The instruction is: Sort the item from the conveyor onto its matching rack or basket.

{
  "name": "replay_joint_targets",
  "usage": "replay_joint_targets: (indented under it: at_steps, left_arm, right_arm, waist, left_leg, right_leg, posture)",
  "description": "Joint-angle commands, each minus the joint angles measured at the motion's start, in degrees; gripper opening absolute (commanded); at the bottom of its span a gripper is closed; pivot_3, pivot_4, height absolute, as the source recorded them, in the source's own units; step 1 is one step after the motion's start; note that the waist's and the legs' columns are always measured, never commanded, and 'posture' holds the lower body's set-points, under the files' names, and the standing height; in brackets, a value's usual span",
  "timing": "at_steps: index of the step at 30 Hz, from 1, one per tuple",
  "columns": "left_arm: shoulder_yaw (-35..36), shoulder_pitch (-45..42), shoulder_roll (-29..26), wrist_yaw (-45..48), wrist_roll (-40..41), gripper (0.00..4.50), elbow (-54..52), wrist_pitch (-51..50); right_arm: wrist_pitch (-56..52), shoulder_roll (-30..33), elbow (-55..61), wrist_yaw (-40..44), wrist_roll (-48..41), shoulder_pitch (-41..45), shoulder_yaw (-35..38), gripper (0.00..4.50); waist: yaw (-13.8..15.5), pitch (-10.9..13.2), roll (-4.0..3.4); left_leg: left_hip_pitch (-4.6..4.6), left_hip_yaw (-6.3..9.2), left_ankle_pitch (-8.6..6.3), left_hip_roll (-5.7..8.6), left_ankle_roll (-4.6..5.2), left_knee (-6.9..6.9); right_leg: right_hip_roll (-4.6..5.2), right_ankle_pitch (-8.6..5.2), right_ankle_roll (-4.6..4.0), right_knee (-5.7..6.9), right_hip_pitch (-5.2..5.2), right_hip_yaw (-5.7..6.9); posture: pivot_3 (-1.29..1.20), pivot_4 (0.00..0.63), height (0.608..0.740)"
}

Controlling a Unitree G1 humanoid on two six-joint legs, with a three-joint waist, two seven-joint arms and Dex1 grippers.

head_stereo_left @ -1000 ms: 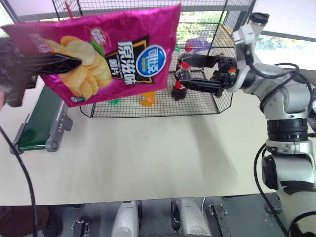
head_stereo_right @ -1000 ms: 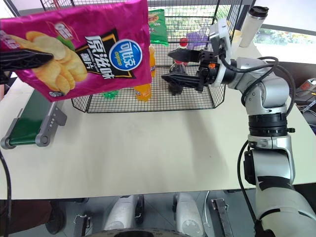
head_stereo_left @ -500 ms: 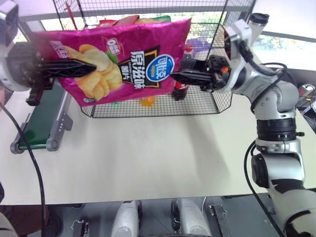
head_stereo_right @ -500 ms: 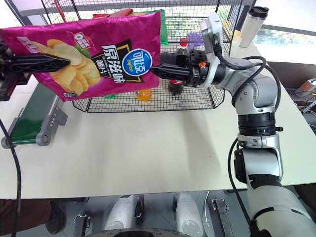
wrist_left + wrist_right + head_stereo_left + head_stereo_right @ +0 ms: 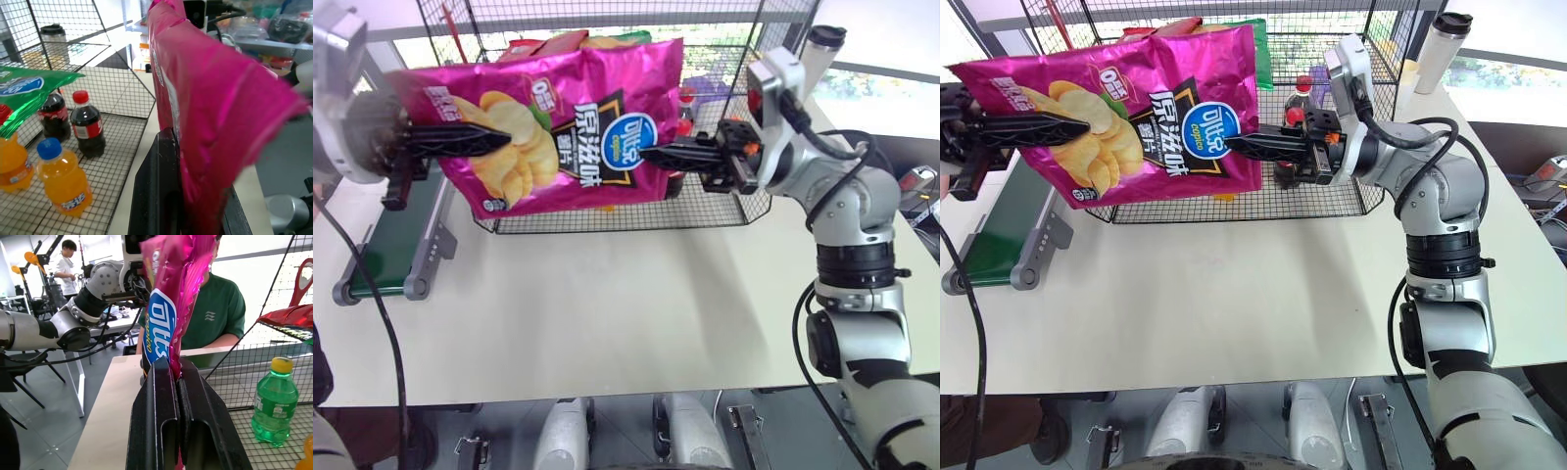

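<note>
1. Since a second ago: right gripper (image 5: 1234, 147) brought across from 3 o'clock, jaws gone from apart to clamped on crisp bag (image 5: 573, 127)
2. Left gripper (image 5: 499, 140) likewise clamped on bag's 9 o'clock side
3. Bag held in the air by both grippers, in front of wire rack (image 5: 724, 211), clear of conveyor (image 5: 396, 230)
4. Likely meaning: two-handed hold secured, placing into rack not yet done
</note>
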State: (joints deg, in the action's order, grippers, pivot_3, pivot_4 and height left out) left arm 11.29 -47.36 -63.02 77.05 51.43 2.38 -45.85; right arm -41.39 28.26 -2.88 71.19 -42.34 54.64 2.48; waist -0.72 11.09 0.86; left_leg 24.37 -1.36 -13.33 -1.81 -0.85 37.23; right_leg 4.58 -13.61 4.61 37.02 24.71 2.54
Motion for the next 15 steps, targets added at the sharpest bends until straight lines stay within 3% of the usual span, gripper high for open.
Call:
replay_joint_targets:
  at_steps: [1,4,10,15]
  left_arm:
    - [2.7,1.2,-0.9,-0.5,-0.6,0.76,0.5,-0.7]
    - [4.9,5.8,-0.4,-2.0,-1.9,2.02,-1.6,0.9]
    - [11.9,17.9,-0.2,-5.0,-2.1,2.02,-5.4,1.0]
    - [18.3,27.8,3.3,-9.6,0.7,2.02,-10.7,-1.4]
  right_arm:
    - [-0.8,1.6,3.3,0.0,-2.2,0.2,2.0,0.0]
    - [-2.4,4.3,5.1,-0.2,-3.0,-0.4,3.0,0.0]
    - [-3.4,12.3,8.1,-1.8,-2.2,-1.7,6.0,0.0]
    - [0.9,20.3,6.3,-7.1,1.9,-0.4,12.4,0.0]
  waist:
    - [0.0,0.0,0.0]
    - [0.1,0.0,0.0]
    - [0.0,0.0,0.01]
    - [0.2,0.0,0.0]
  left_leg:
    - [0.0,0.0,0.0,0.0,0.0,0.0]
    - [0.0,0.0,0.0,0.0,0.0,0.0]
    - [0.01,-0.03,0.0,-0.01,0.0,-0.02]
    - [0.0,-0.08,0.0,0.0,0.0,-0.02]
  right_leg:
    - [0.0,0.0,0.0,0.0,0.0,0.0]
    - [0.01,0.0,0.0,0.0,0.0,-0.01]
    - [0.03,-0.01,0.0,0.0,0.05,-0.06]
    - [0.06,-0.02,0.0,-0.02,0.06,-0.1]
  posture:
    - [0.0,0.15,0.74]
    - [0.0,0.15,0.74]
    - [0.0,0.15,0.74]
    - [0.0,0.15,0.74]
